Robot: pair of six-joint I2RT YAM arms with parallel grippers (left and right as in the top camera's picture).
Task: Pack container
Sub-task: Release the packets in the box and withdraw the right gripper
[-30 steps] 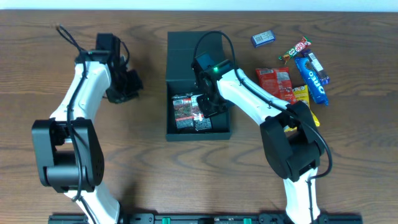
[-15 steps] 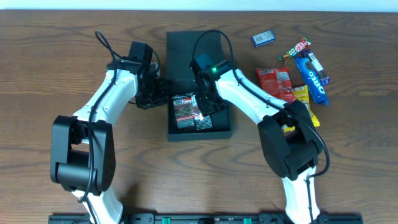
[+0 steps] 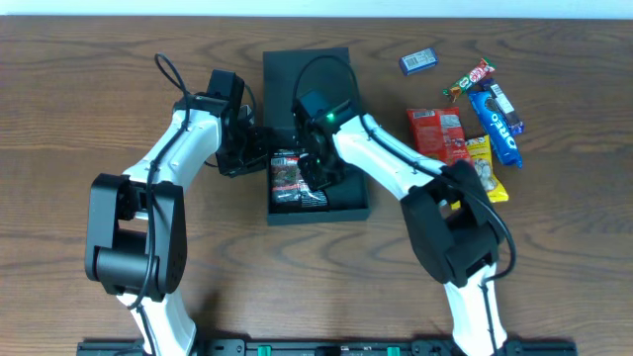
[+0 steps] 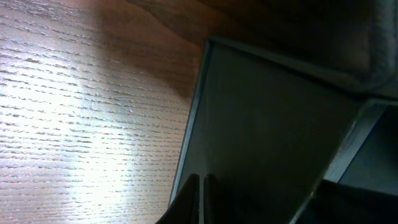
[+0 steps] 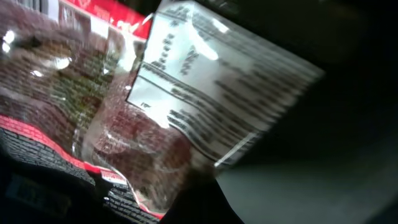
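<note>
The dark teal-green container [image 3: 346, 206] stands open mid-table, its flap lid [image 3: 307, 74] lying back. A red and black snack packet [image 3: 287, 180] lies inside at the left; it fills the right wrist view [image 5: 124, 106]. My right gripper [image 3: 318, 170] is down inside the box beside the packet. Its dark fingertips [image 5: 214, 199] show as one mass touching the packet's edge. My left gripper [image 3: 261, 148] is at the outside of the box's left wall [image 4: 261, 137]. Its fingers [image 4: 193, 202] are pressed together with only a thin slit between them.
Loose snacks lie at the right: a small blue packet [image 3: 419, 61], a red and green bar [image 3: 470, 77], a blue Oreo pack [image 3: 497, 121], a red packet [image 3: 435, 132] and a yellow one [image 3: 483, 163]. Bare wood [image 4: 81, 112] lies left of the box.
My left arm swung in from the left to the box's left wall. My right gripper shifted slightly left inside the box, and the packet moved with it.
</note>
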